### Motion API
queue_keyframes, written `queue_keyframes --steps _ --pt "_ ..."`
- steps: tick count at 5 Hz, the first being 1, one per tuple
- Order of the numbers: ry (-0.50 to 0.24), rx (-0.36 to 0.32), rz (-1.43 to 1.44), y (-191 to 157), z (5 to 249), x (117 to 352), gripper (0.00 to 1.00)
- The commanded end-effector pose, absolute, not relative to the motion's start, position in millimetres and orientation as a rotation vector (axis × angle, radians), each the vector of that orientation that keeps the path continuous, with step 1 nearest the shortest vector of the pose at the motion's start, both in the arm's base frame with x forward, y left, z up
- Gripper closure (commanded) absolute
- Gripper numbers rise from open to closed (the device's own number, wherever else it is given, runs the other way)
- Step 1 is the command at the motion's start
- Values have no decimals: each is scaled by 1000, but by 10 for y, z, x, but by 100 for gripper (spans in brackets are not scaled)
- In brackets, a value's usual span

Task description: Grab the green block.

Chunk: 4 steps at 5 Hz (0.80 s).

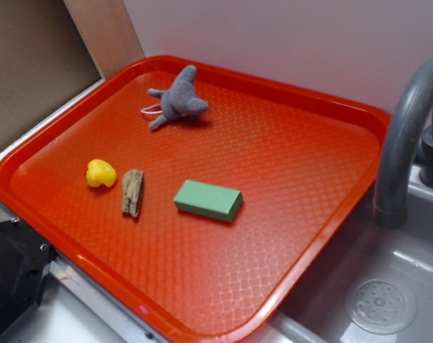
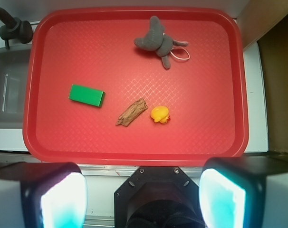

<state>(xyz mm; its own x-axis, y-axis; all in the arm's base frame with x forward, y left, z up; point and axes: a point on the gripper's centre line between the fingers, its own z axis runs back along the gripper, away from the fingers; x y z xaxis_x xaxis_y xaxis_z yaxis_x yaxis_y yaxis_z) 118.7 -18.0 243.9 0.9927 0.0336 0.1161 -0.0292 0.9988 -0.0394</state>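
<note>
The green block (image 1: 208,200) lies flat near the middle of the red tray (image 1: 288,100); in the wrist view the green block (image 2: 87,95) sits in the left half of the red tray (image 2: 134,154). My gripper (image 2: 143,197) hangs high above and short of the tray's near rim, far from the block. Its two pale fingers (image 2: 63,202) stand wide apart with nothing between them. In the exterior view the gripper is out of frame.
A brown wood piece (image 1: 133,192) and a yellow rubber duck (image 1: 100,173) lie left of the block. A grey plush mouse (image 1: 178,98) rests at the tray's far side. A grey faucet (image 1: 402,143) and sink (image 1: 388,286) stand to the right.
</note>
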Motion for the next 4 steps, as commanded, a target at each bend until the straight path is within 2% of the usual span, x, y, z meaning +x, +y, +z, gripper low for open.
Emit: queue_keyframes --steps 1,2,4 --pt "-117 -38 31 -180 2439 1187 0" --pt "-188 67 -142 -351 2343 1395 0" --pt "-327 61 -638 -600 2049 2013 0"
